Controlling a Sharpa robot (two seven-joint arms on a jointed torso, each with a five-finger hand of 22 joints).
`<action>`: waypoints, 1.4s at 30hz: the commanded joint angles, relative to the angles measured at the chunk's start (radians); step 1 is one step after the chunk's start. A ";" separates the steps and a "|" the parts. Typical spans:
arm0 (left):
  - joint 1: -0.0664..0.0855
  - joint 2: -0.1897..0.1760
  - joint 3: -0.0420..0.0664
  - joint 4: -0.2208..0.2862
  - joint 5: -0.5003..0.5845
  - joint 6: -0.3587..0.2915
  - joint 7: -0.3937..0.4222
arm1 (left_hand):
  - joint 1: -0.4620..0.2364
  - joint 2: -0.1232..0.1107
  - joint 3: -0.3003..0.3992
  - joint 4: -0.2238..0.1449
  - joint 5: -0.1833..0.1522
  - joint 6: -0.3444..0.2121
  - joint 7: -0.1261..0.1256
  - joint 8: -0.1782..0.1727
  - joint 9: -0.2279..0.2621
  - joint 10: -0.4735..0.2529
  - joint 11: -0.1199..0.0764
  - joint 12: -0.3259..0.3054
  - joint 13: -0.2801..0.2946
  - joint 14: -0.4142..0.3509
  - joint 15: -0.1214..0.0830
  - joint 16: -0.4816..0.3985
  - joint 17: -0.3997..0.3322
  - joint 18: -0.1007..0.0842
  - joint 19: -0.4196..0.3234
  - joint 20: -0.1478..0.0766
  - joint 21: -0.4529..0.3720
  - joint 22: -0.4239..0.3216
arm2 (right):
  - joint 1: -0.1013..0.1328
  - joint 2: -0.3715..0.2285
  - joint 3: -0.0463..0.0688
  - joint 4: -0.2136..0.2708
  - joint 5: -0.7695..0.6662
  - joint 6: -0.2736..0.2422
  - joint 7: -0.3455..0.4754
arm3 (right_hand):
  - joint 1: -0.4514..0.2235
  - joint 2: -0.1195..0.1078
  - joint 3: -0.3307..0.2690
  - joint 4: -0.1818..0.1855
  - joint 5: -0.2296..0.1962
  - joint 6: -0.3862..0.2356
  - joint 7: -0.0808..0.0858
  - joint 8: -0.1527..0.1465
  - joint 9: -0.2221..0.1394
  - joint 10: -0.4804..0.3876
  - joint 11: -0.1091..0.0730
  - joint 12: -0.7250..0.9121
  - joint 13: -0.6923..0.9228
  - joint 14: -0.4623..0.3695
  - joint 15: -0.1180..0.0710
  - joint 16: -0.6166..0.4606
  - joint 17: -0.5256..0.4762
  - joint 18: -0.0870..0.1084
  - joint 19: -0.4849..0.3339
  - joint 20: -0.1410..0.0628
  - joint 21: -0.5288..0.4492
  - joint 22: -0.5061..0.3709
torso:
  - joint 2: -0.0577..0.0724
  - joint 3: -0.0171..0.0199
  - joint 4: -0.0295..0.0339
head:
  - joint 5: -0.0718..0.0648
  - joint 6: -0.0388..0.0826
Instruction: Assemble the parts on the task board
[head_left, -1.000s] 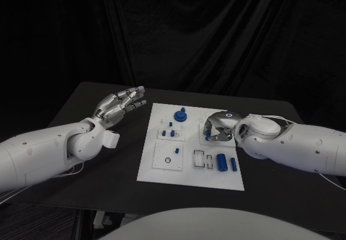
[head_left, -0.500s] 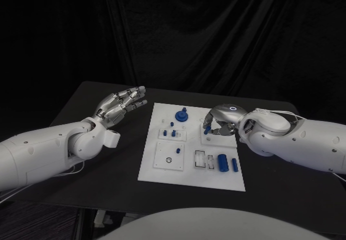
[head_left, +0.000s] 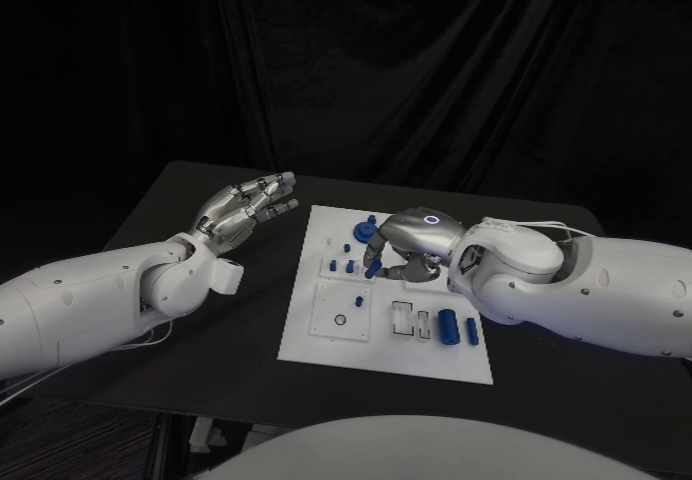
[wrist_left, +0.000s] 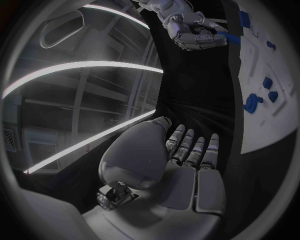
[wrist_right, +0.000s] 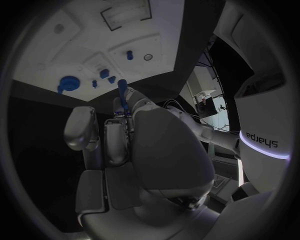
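On the near part of the white task board, two blue cylinders are seen lying side by side near its right edge. Farther back, over the board's middle, a slim blue peg is pinched in the fingers of the right hand. Beyond it, a round blue part is found standing at the board's far end. The left hand is held off the board's left side, fingers straight and empty.
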 joint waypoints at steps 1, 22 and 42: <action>-0.002 0.005 0.001 0.000 0.002 0.016 0.035 | 0.010 0.004 0.003 -0.002 0.006 0.008 0.061 0.005 0.002 0.005 0.006 0.003 0.001 -0.001 0.006 0.003 -0.001 -0.002 -0.006 0.000 -0.003 -0.001 | -0.018 0.030 0.000 0.000 -0.092 0.014 -0.004 | -0.011 -0.006 0.003 -0.001 -0.003 -0.001 0.000 -0.005 0.067 0.024 -0.018 -0.003 0.002 0.009 -0.001 0.005 0.000 -0.011 0.006 0.001 0.007 0.144 | 0.000 -0.0004 -0.0018 | 0.008 0.000; -0.003 0.011 0.001 0.010 0.002 0.023 0.046 | 0.021 0.007 0.008 -0.002 0.014 0.022 0.060 0.009 0.003 0.018 0.007 0.018 0.003 0.001 0.007 0.006 0.000 -0.002 -0.002 0.000 0.001 0.001 | -0.101 0.168 0.000 -0.105 -0.168 0.058 0.012 | -0.005 -0.014 0.010 -0.010 0.000 -0.003 0.001 -0.014 0.072 0.038 -0.020 -0.015 0.003 0.005 -0.002 -0.004 -0.010 -0.009 0.001 0.000 -0.006 0.141 | 0.002 0.0023 0.0075 | 0.018 0.000; -0.005 0.015 0.001 0.007 0.002 0.027 0.036 | 0.023 0.007 0.009 -0.003 0.015 0.022 0.060 0.009 0.003 0.020 0.008 0.021 0.003 0.000 0.007 0.004 -0.001 -0.002 -0.003 0.000 0.000 0.000 | -0.130 0.177 0.000 -0.119 -0.172 0.066 0.010 | -0.006 -0.016 0.012 -0.012 -0.004 0.001 0.000 -0.016 0.076 0.051 -0.022 -0.018 0.005 0.005 -0.004 -0.005 -0.010 -0.009 0.001 -0.001 -0.005 0.141 | 0.003 0.0019 0.0057 | 0.021 0.000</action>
